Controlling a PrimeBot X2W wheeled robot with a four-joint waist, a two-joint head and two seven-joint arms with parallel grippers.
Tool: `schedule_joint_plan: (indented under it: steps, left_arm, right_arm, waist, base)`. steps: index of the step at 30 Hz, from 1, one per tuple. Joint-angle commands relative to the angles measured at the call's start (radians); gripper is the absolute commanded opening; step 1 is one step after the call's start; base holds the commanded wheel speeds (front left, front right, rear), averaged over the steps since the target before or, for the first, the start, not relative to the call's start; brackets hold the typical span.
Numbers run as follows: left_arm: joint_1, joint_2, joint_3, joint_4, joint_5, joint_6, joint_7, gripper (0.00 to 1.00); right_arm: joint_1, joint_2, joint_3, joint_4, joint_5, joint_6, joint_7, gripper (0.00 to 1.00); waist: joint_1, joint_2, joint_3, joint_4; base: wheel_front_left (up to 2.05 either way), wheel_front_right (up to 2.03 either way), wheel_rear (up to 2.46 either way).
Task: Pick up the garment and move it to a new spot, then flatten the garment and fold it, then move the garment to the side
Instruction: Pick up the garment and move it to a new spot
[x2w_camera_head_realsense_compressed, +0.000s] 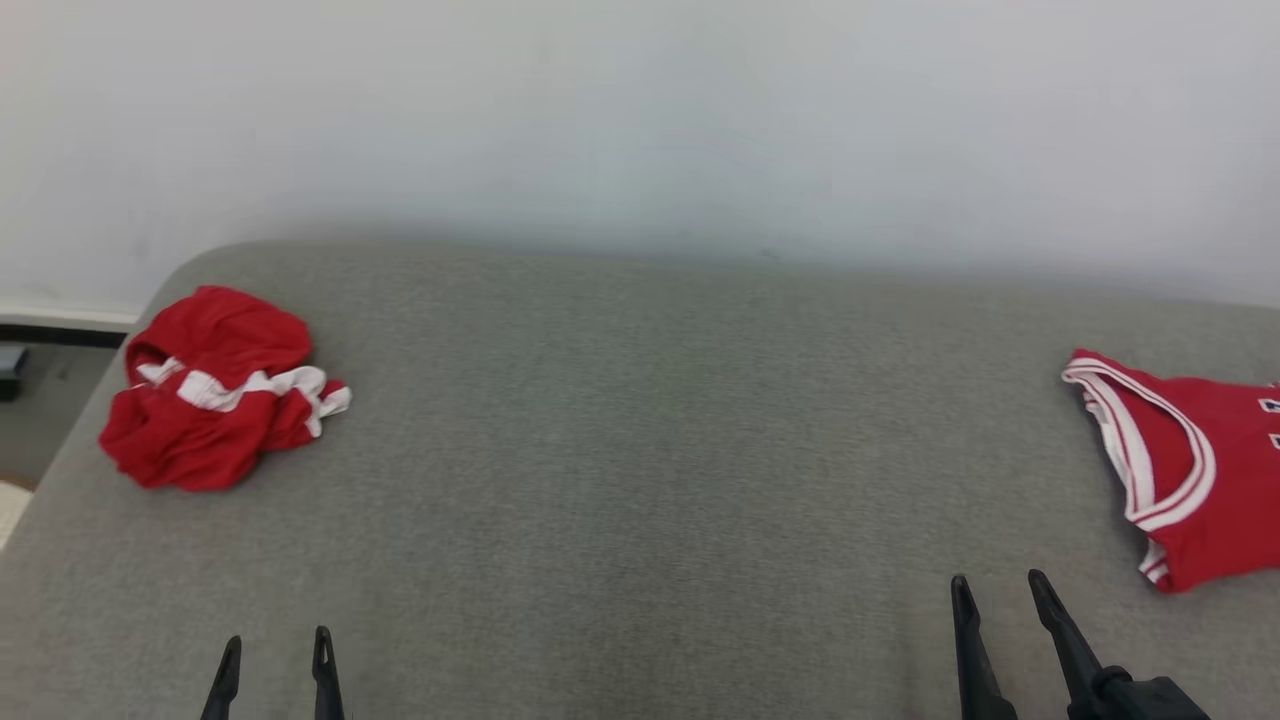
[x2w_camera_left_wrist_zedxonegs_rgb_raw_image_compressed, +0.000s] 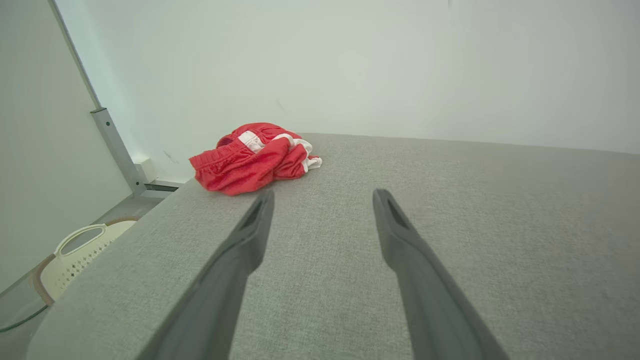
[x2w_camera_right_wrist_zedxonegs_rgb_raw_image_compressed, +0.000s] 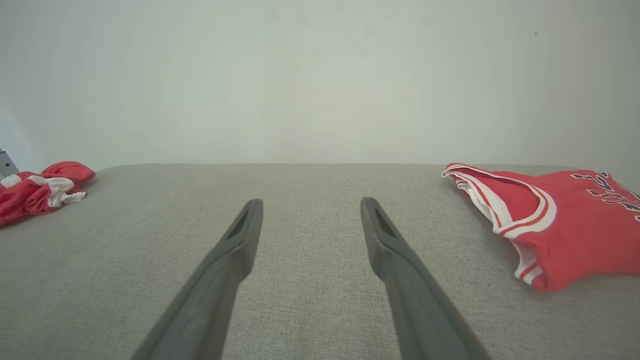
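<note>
A pale laundry basket (x2w_camera_left_wrist_zedxonegs_rgb_raw_image_compressed: 75, 260) with a cut-out handle stands on the floor off the left edge of the grey fabric-covered bed (x2w_camera_head_realsense_compressed: 650, 450); the left wrist view shows it low beside that edge. On the bed, near its far left corner, lies the crumpled red garment (x2w_camera_head_realsense_compressed: 215, 390), bunched into a loose heap with white bands showing through the folds. It rests just inside the left edge, well apart from both arms. The left wrist view looks at it (x2w_camera_left_wrist_zedxonegs_rgb_raw_image_compressed: 252, 159) past its own fingers, ahead and slightly left of them.

The left gripper (x2w_camera_head_realsense_compressed: 277, 650) shows at the near edge of the bed on the left side, its two dark fingers released and spread with nothing between them, above bare fabric (x2w_camera_left_wrist_zedxonegs_rgb_raw_image_compressed: 324, 205). The middle of the bed carries nothing but grey cloth, and a plain white wall (x2w_camera_head_realsense_compressed: 640, 120) rises behind its far edge.

The right gripper (x2w_camera_head_realsense_compressed: 1000, 590) sits at the near edge towards the right, its fingers likewise parted and empty (x2w_camera_right_wrist_zedxonegs_rgb_raw_image_compressed: 311, 207). Beyond it, at the right edge, a red jersey (x2w_camera_head_realsense_compressed: 1190, 470) with white-and-red trim lies flat, partly cut off by the frame; the right wrist view shows dark lettering on it (x2w_camera_right_wrist_zedxonegs_rgb_raw_image_compressed: 565, 225).
</note>
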Motion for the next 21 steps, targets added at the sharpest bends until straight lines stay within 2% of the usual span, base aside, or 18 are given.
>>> schedule_joint_plan:
  steps: [1,8,15,21]
  left_arm:
    - [-0.008,-0.001,0.003,0.004,-0.005,0.002,-0.003,1.00]
    - [0.007,-0.001,0.002,0.004,0.008,0.008,-0.003,1.00]
    - [0.004,0.006,0.030,0.019,0.016,-0.012,-0.003,1.00]
    - [0.003,0.007,0.053,0.023,0.022,-0.017,-0.003,1.00]
  right_arm:
    - [0.009,0.001,0.001,0.002,0.007,0.000,0.000,1.00]
    - [0.011,0.001,0.015,0.009,0.015,0.000,0.000,1.00]
    - [0.013,0.001,0.025,0.018,0.025,0.000,0.000,1.00]
    - [0.005,0.001,0.042,0.020,0.035,0.000,0.000,1.00]
  waist:
    - [0.0000,0.0000,-0.009,0.064]
    - [0.0000,0.0000,-0.021,0.171]
    - [0.0000,0.0000,-0.027,0.267]
    - [0.0000,0.0000,-0.026,0.324]
  base:
    - [0.00,0.00,0.00]
    - [0.00,0.00,0.00]
    - [0.00,0.00,0.00]
    - [0.00,0.00,0.00]
